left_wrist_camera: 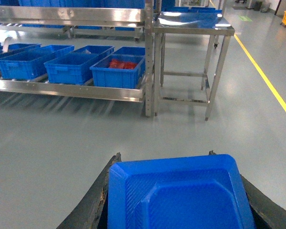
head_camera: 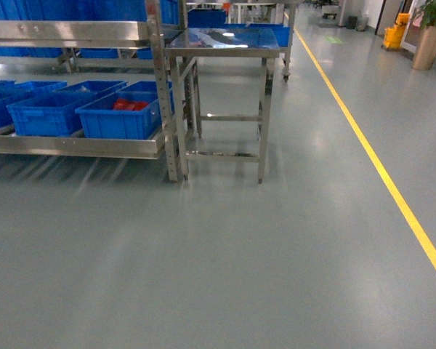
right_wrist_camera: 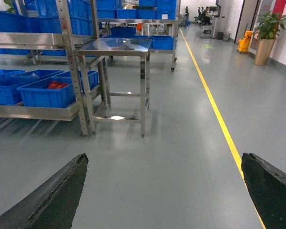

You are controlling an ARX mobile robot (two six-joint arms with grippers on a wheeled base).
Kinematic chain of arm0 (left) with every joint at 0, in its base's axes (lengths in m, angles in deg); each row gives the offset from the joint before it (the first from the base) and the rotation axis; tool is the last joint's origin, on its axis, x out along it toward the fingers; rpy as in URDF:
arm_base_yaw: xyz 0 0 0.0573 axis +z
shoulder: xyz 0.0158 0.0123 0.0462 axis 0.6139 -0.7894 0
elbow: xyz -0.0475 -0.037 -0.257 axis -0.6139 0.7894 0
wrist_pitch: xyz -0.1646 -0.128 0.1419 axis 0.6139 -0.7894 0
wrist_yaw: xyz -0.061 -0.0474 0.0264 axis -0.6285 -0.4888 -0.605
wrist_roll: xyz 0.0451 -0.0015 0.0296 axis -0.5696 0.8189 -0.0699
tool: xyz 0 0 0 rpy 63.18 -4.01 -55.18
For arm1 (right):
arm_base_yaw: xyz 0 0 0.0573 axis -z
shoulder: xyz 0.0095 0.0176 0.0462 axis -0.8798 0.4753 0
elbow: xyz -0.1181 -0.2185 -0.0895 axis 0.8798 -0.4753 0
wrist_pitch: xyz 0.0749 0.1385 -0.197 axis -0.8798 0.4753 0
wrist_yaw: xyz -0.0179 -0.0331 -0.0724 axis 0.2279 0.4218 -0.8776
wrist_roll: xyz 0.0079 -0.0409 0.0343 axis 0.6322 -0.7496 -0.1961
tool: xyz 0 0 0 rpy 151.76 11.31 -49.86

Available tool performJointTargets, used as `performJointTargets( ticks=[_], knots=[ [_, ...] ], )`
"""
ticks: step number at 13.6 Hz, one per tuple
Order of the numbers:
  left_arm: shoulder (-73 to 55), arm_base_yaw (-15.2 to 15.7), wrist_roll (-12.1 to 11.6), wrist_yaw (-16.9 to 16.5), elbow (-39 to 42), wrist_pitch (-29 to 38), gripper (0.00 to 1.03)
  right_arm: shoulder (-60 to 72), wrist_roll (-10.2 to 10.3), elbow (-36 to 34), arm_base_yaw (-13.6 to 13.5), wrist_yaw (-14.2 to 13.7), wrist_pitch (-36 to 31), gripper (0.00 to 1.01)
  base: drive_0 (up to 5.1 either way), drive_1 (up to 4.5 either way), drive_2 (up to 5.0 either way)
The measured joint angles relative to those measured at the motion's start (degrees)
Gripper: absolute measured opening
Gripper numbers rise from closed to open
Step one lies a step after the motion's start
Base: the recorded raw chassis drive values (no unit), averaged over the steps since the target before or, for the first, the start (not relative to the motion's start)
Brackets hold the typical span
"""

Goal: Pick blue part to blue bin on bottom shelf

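The blue part (left_wrist_camera: 181,195), a moulded tray-like piece, fills the bottom of the left wrist view, and my left gripper (left_wrist_camera: 164,155) is shut on it, a dark finger along each side. Several blue bins stand in a row on the bottom shelf (left_wrist_camera: 66,89) of the steel rack. The rightmost bin (left_wrist_camera: 118,71) holds red parts; the bin beside it (left_wrist_camera: 69,67) looks empty. In the head view the same shelf (head_camera: 73,145) and red-filled bin (head_camera: 120,116) lie at the far left, and neither gripper shows there. My right gripper (right_wrist_camera: 164,157) hangs open over bare floor.
A steel table (head_camera: 221,40) stands right beside the rack's corner post (head_camera: 163,94). A yellow floor line (head_camera: 392,193) runs along the right. A potted plant (head_camera: 430,43) and a yellow bucket (head_camera: 394,33) sit far back right. Grey floor stretches between me and the rack.
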Motion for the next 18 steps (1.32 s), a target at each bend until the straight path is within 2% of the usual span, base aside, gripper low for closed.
performJointTargets(
  ticks=[18],
  knots=[
    [-0.1, 0.0, 0.0, 0.0, 0.0, 0.1, 0.44, 0.0, 0.0, 0.0, 0.0, 0.0, 0.2, 0.98, 0.0, 4.27, -4.3]
  ],
)
